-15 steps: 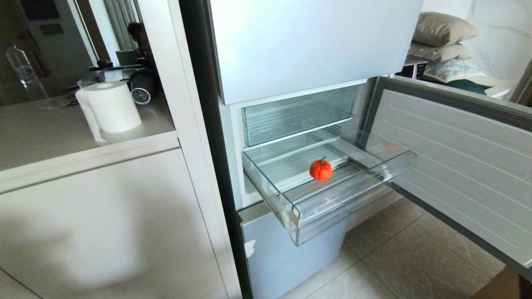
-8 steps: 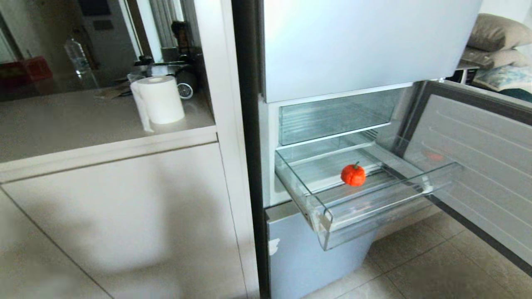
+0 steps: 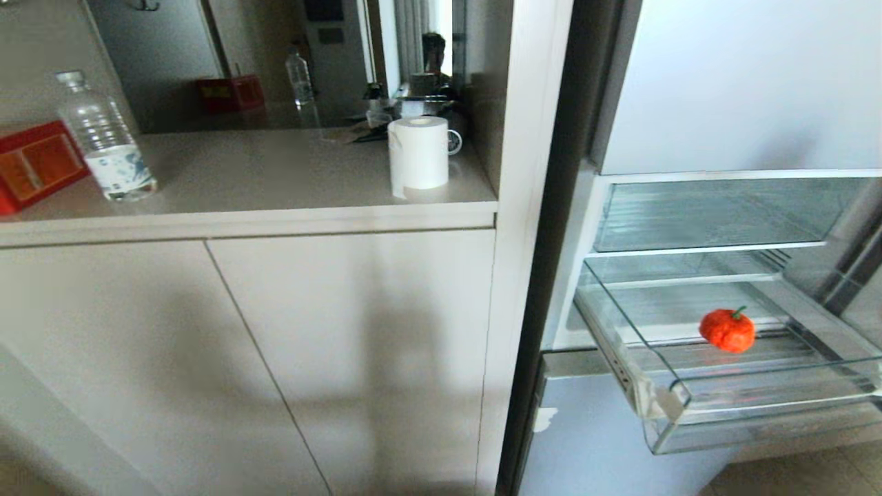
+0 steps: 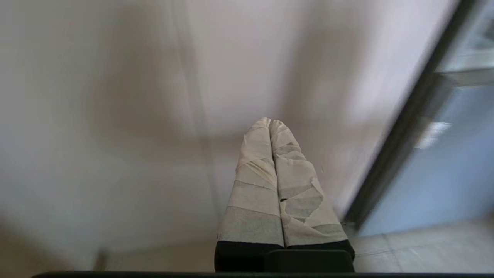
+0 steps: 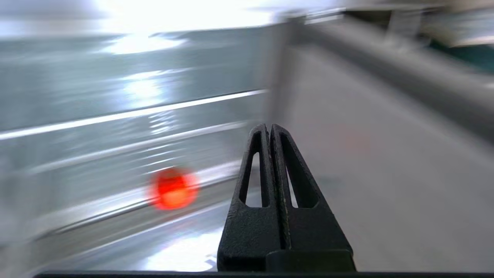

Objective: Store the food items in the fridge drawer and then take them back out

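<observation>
Fruit point(image 3: 727, 331) sits inside the pulled-out fridge drawer point(image 3: 758, 406), at four o'clock in my head view. Left claw point(image 4: 270, 122) is pinched shut, empty, facing cabinet. Right claw point(image 5: 269, 127), shut and empty, has the fruit point(image 5: 173, 188) at eight o'clock, beyond the fingertips.

fruit point(image 3: 727, 331) in open fridge drawer point(image 3: 672, 403), counter point(image 3: 275, 193) to its left

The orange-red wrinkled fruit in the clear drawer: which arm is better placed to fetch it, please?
Probably the right. Its shut pincer faces the clear plastic drawer with the orange-red wrinkled fruit nearby; the left pincer faces the cabinet front.
</observation>
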Controlling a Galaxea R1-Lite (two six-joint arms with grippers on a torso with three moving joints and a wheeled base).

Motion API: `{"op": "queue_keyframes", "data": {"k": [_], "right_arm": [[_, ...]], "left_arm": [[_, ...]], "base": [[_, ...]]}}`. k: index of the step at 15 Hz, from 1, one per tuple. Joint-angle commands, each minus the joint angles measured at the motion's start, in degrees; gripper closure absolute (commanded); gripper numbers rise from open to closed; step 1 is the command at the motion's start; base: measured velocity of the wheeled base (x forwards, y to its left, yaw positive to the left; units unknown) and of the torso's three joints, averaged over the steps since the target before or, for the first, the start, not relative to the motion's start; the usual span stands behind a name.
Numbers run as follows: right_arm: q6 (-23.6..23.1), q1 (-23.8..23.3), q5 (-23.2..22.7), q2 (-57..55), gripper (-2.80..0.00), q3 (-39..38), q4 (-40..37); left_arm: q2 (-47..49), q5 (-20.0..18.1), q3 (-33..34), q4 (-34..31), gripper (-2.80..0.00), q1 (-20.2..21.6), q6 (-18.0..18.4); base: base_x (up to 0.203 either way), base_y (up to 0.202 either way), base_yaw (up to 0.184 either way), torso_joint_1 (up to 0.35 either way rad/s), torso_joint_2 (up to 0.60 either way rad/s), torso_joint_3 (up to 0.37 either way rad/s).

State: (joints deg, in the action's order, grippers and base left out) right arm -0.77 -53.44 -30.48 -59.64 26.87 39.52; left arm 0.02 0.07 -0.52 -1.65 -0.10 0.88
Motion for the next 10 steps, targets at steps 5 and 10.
{"op": "queue_keyframes", "data": {"k": [5,10], "right_arm": [[-2.68,12.99,6.21,-6.68,0.00,1.62,-9.15],[-3.85,27.40,24.28,-17.54,0.00,15.75,-31.73]], "left_arm": [[-0.02,0.01,0.00,-0.02,0.00,0.01,0.00],[-0.02,0.01,0.00,-0.02,0.00,0.01,0.00]], "base": [[0.001,-0.005,0.096,0.003,0.00,0.003],[0.000,0.000,0.000,0.000,0.00,0.000]]}}
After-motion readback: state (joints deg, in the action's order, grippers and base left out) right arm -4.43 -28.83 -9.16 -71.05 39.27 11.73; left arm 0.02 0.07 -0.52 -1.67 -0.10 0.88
